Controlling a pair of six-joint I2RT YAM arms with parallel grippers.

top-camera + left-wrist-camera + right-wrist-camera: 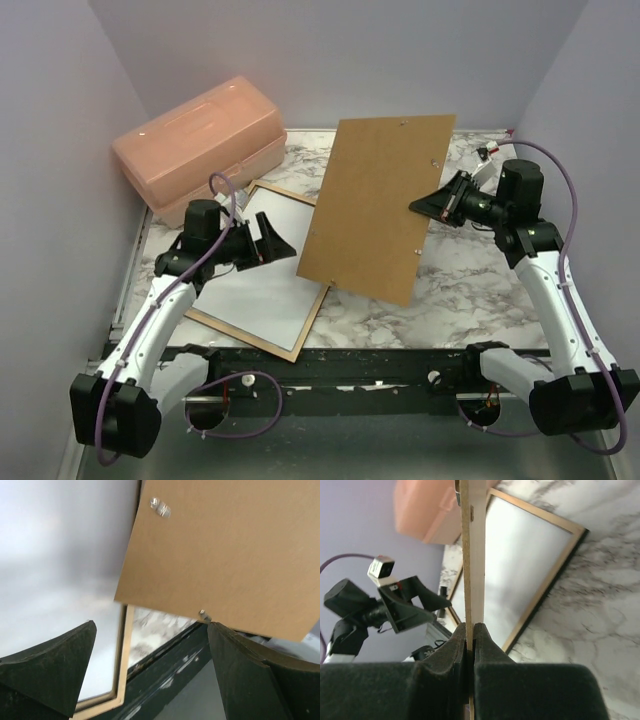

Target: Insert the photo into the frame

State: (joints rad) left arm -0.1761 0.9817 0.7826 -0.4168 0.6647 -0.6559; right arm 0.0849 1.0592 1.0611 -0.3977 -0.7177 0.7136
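The frame (240, 337) lies flat at the table's left with its tan wood back up. A plain white sheet (262, 275) fills it; this looks like the photo's white back, and no picture side shows. My left gripper (283, 238) is open and empty, hovering above the sheet. In the left wrist view it (152, 625) looks past the frame's corner (122, 660). My right gripper (420, 205) is shut on the right edge of the stiff brown backing board (380, 205) and holds it tilted above the table. The right wrist view shows my gripper (471, 626) pinching the board edge-on (476, 555).
A pink plastic box (200, 140) stands at the back left, just behind the frame. The board's lower corner hangs over the frame's right side. A dark rail (380, 365) runs along the table's near edge. Grey walls close in on both sides.
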